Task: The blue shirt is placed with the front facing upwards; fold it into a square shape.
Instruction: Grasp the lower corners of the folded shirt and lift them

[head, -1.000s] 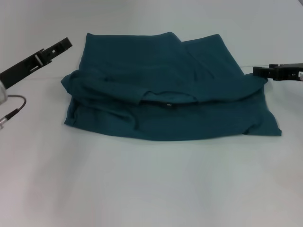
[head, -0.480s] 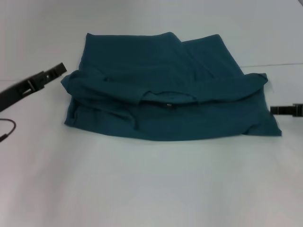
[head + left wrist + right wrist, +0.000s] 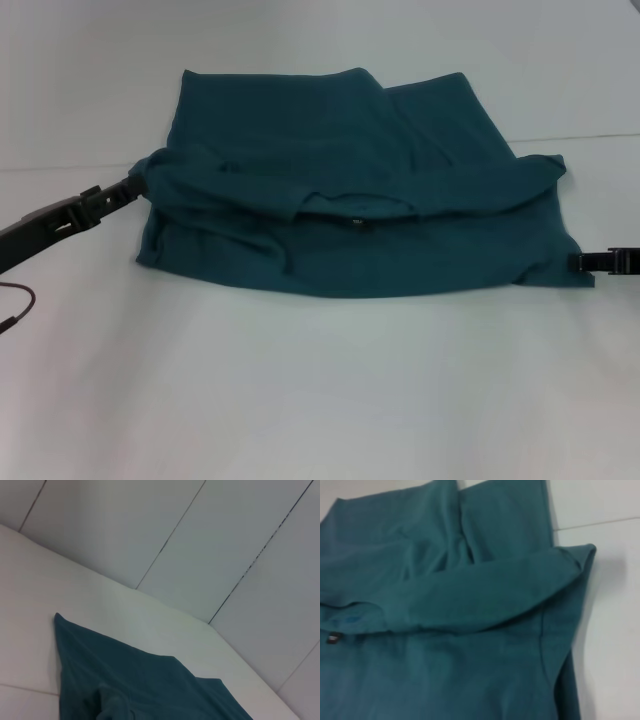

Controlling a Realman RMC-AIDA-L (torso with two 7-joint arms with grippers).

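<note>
Left tool (image 3: 128, 186) lowered over blue shirt (image 3: 350, 200) edge, right tool (image 3: 582, 262) dropped beside hem, grips unclear

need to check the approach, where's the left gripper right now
In the head view the left gripper is on the left, above the table, at the left edge of the blue shirt.

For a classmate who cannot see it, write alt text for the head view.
A partly folded blue shirt lies on a white table, its neck label facing the camera. The left pincer reaches the shirt's left edge, and the right pincer sits low at its near right corner.
</note>
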